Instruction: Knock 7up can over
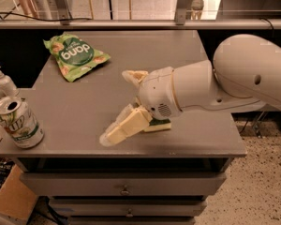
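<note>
The 7up can (18, 123) stands upright at the front left corner of the grey cabinet top (145, 55). It is silver with a white-and-green label and an opened top. My gripper (114, 106) is open and empty over the front middle of the top, well to the right of the can and apart from it. One cream finger (133, 75) points back-left. The other finger (126, 128) reaches down-left, with its tip close to the surface.
A green snack bag (75, 55) lies at the back left. A white pump bottle (4, 82) stands just behind the can, off the left edge. A green and yellow sponge (158, 124) lies under my wrist. Drawers (124, 186) are below the front edge.
</note>
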You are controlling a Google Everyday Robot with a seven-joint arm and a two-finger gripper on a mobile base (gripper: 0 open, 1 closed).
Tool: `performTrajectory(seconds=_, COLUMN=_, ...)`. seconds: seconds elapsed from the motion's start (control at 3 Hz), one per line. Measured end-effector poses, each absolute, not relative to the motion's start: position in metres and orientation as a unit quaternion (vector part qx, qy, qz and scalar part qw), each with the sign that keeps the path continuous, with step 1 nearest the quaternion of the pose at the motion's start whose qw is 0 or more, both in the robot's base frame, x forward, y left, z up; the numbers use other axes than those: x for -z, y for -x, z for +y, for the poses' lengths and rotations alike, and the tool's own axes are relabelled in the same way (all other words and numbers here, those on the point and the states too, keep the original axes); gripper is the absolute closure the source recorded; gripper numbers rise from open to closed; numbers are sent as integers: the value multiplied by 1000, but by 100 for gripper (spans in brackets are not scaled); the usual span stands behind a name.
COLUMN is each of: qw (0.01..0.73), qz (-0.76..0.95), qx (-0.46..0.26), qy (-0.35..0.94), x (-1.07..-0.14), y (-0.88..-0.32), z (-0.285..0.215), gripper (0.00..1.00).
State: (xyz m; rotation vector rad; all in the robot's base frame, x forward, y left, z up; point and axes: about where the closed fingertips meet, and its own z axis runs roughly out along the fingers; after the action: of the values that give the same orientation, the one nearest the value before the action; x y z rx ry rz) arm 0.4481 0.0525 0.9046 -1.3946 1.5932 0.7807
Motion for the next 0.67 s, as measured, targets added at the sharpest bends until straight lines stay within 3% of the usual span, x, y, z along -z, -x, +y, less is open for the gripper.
performTrajectory(seconds=0.67, qw=476, qz=579, qx=-366, qy=551, x=-880, y=-461, z=148, gripper=0)
